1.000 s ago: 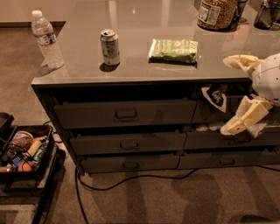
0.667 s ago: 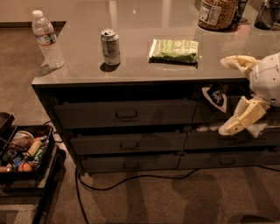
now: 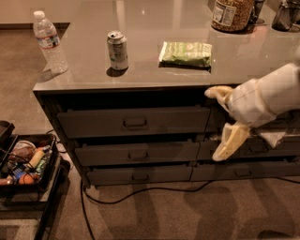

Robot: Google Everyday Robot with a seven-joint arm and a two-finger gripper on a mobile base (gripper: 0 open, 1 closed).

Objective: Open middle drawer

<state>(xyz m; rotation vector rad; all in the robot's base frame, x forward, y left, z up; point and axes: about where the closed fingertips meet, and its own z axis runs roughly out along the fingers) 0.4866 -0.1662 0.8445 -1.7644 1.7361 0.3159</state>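
The middle drawer (image 3: 136, 153) is the medium-height dark grey front in the left column, between a taller drawer (image 3: 133, 122) and a slimmer one (image 3: 138, 175). It has a small central bar pull (image 3: 138, 155) and its front sits about level with its neighbours. My gripper (image 3: 221, 121) is open and empty, with cream fingers (image 3: 229, 140) spread one above the other. It hangs in front of the right column of drawers, just right of the left column, at a height between the top and middle drawers and apart from the pull.
On the countertop (image 3: 154, 75) stand a water bottle (image 3: 49, 42), a can (image 3: 117, 49), a green packet (image 3: 186, 54) and a jar (image 3: 229, 14). A low black cart (image 3: 28, 164) of small items stands on the floor at left. A cable (image 3: 140, 191) runs below the drawers.
My gripper has moved left, toward the left column of drawers. The drawers and the things on the countertop have not moved.
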